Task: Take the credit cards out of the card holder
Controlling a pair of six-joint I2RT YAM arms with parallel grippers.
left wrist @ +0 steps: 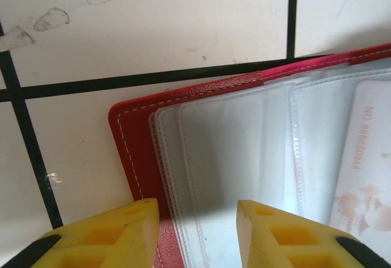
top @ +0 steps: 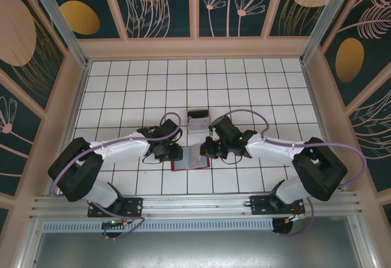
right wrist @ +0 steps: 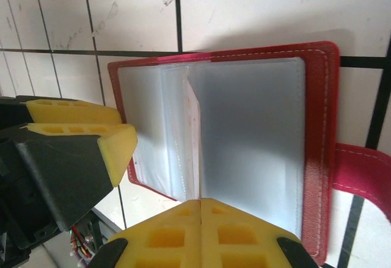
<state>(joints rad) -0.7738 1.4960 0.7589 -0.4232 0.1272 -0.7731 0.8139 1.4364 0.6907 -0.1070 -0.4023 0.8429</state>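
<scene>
Left fingers (left wrist: 98,234) apart over card holder (right wrist: 317,127) edge (empty); right fingers (right wrist: 165,231) pinched on its sleeve (right wrist: 197,158); bare tiles (top: 153,85) around

Both arms reach inward, the left pincer (left wrist: 197,214) with jaws partly apart, the right pincer (right wrist: 200,210) closed tight.

Light is bright and even, shadows soft (wrist views blur near the bottom edge).
</scene>
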